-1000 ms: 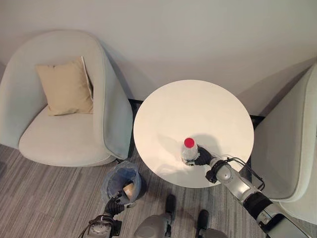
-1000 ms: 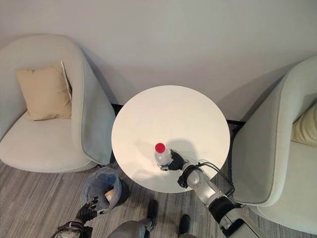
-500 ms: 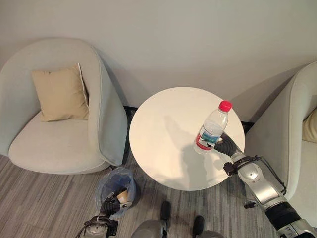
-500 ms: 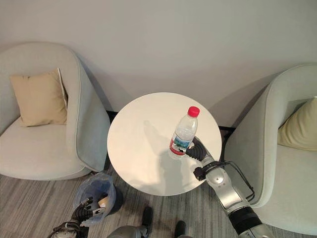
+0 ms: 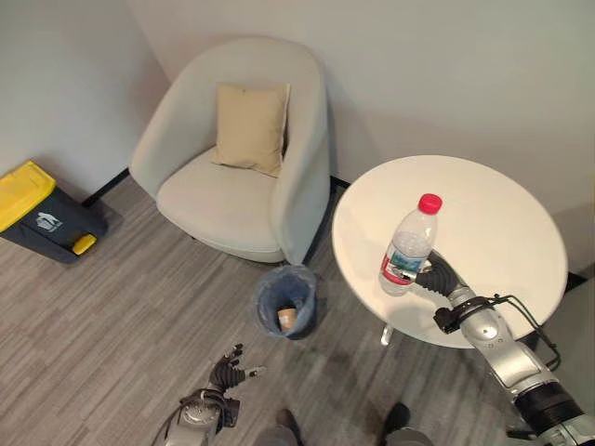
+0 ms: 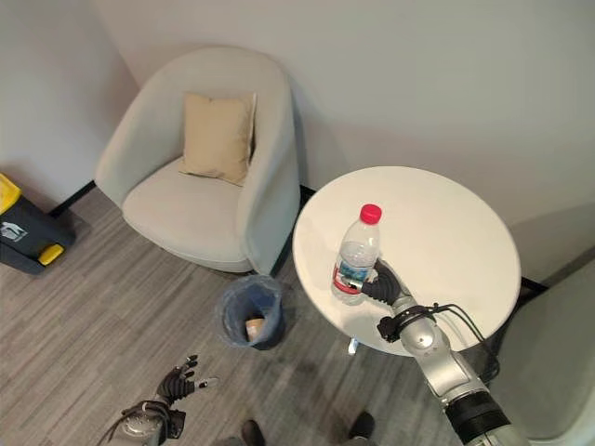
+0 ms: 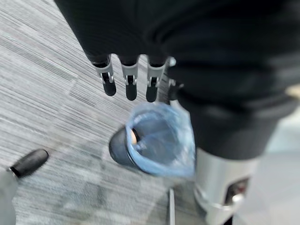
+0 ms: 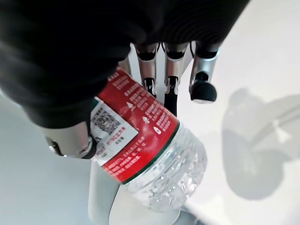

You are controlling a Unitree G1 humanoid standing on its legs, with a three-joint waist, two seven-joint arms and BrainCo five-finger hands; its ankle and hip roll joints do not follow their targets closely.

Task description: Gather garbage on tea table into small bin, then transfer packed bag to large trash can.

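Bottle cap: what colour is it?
Red, on the clear bottle held in the right hand; it shows best in the left eye view.

The bottle I held in my right hand was clear, with a red cap and a red-and-white label (a thin green edge showed on it). The table was white, the small bin lined in pale blue, the cushion tan, the armchair light grey, the floor streaked grey, the big can dark grey with a yellow lid.
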